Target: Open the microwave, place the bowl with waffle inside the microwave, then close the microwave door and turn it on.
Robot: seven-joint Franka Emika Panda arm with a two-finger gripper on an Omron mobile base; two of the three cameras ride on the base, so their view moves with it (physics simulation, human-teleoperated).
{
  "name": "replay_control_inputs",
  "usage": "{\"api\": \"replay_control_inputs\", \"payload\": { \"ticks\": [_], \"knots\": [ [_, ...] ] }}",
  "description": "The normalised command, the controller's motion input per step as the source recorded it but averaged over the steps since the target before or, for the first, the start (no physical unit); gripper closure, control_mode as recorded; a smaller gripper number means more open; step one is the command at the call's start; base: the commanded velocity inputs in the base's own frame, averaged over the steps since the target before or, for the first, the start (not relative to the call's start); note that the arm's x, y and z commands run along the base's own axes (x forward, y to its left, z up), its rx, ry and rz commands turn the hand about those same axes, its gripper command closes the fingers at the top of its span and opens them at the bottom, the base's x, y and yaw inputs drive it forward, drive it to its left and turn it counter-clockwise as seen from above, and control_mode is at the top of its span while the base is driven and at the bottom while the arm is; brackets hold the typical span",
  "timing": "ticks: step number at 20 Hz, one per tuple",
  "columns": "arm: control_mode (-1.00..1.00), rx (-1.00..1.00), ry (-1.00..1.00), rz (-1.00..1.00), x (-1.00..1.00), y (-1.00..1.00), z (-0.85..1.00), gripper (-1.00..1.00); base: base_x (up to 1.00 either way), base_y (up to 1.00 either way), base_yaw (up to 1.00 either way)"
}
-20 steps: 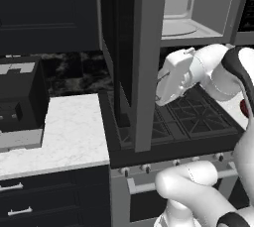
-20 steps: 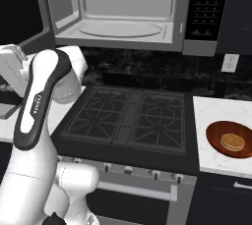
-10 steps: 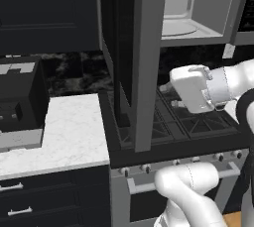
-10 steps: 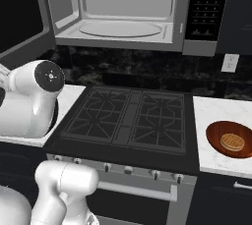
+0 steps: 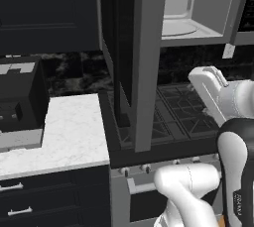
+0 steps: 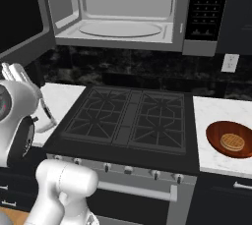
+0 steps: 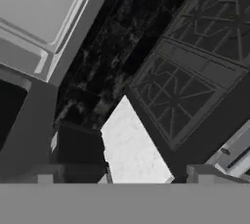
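The microwave (image 6: pixel 123 13) is found open, its door (image 5: pixel 144 57) swung fully out. The bowl (image 6: pixel 231 139), holding the waffle (image 6: pixel 232 142), is seen on the right surface (image 6: pixel 211 116) beside the stove (image 6: pixel 128 118), untouched. The pincer (image 7: pixel 117 176) is spread, empty. Fetching judged next: reach rightward required.
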Motion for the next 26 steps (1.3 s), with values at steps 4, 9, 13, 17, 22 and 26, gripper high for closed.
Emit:
{"api": "replay_control_inputs", "payload": {
  "ticks": [4, 9, 13, 17, 22, 26],
  "knots": [
    [-1.0, 0.14, 0.34, -0.48, 0.11, -1.0, 0.0, -1.0, 0.0, 0.0, 0.0],
    [-1.0, 0.15, 0.32, -0.48, 0.08, -1.0, -0.19, -1.0, 0.0, 0.0, 0.0],
    [-1.0, 0.16, 0.15, -0.35, 0.0, -1.0, -0.42, -1.0, 0.0, 0.0, 0.0],
    [-1.0, 0.17, 0.06, -0.19, 0.0, -1.0, -0.34, -1.0, 0.0, 0.0, 0.0],
    [-1.0, 0.16, 0.0, -0.15, 0.0, -1.0, -0.4, -1.0, 0.0, 0.0, 0.0],
    [-1.0, 0.12, 0.0, -0.11, 0.0, -1.0, -0.41, -1.0, 0.0, 0.0, 0.0]
  ]
}}
